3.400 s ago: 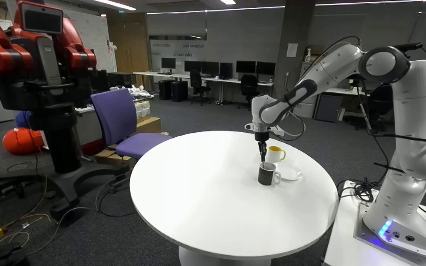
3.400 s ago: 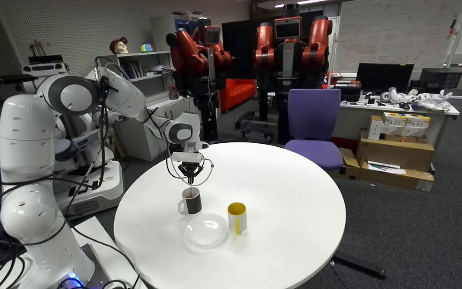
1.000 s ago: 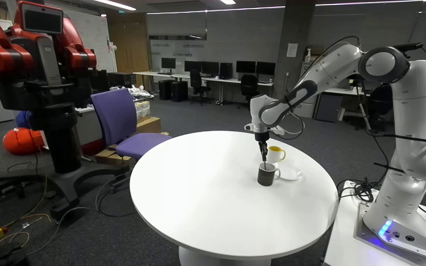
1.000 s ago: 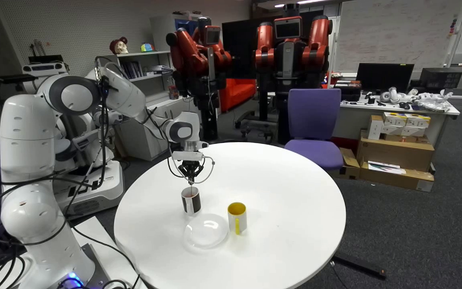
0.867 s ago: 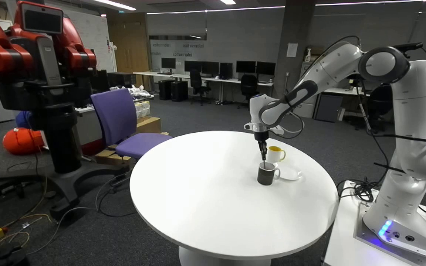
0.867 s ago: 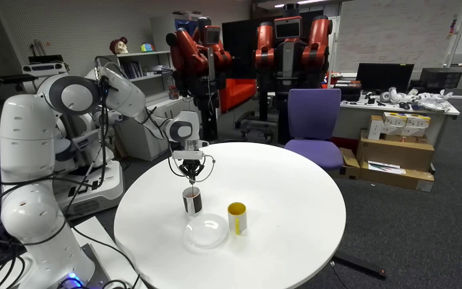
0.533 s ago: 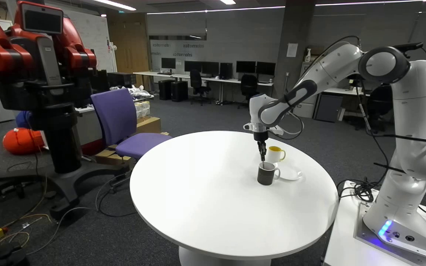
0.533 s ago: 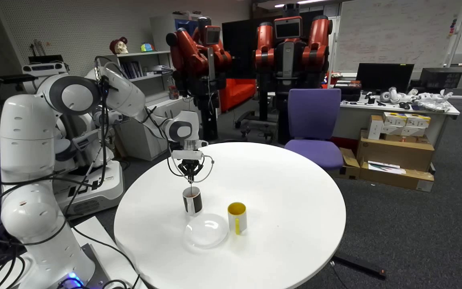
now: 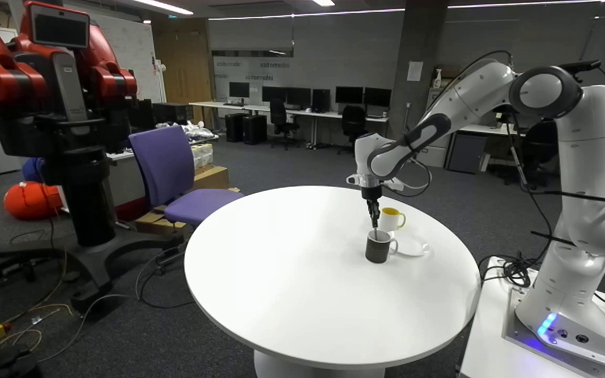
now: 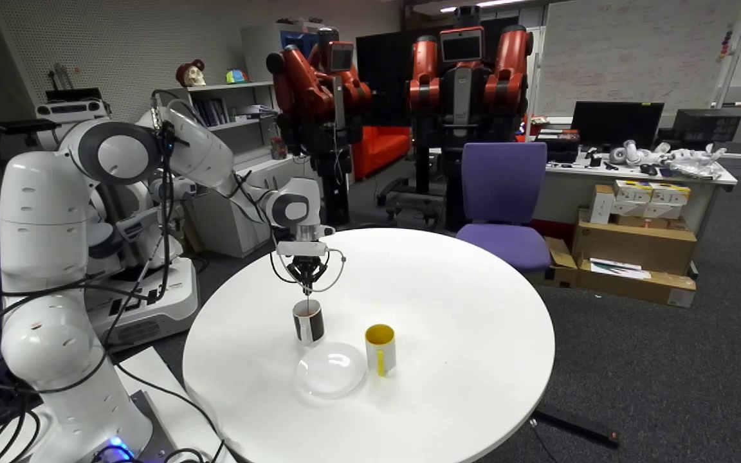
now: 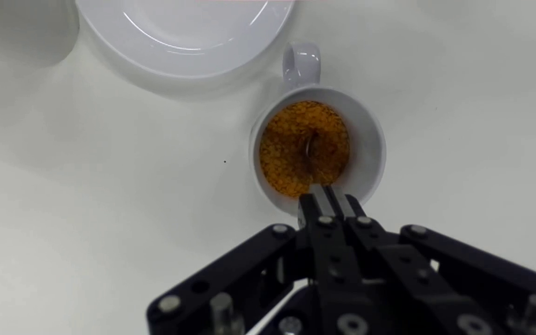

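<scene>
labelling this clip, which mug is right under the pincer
The dark-sided, white-handled mug; a thin rod in the pincer dips into it. The yellow-handled mug stands farther off.

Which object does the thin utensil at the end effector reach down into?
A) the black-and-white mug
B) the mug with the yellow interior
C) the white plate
A: in an exterior view the thin utensil runs from the end effector, which is closed on it, down past the rim of the black-and-white mug.

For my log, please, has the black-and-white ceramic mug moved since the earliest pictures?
Yes: in an exterior view, the mug has turned, its handle swinging toward the round white plate.
</scene>
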Action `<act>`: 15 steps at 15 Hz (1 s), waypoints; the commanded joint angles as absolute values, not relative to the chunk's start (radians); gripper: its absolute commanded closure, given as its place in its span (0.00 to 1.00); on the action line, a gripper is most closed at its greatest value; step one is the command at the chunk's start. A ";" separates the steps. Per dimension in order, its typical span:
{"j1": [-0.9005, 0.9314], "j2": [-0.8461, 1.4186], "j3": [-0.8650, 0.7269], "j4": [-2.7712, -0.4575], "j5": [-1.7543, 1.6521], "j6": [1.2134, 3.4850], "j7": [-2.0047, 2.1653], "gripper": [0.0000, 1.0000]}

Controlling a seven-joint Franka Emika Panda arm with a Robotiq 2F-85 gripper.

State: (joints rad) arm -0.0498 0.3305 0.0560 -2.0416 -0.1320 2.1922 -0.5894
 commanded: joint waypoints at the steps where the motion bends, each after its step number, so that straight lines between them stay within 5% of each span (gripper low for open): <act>1: -0.044 0.317 0.046 -2.043 -0.180 2.226 -0.564 0.99; 15: -0.053 0.310 0.056 -2.036 -0.159 2.178 -0.591 0.99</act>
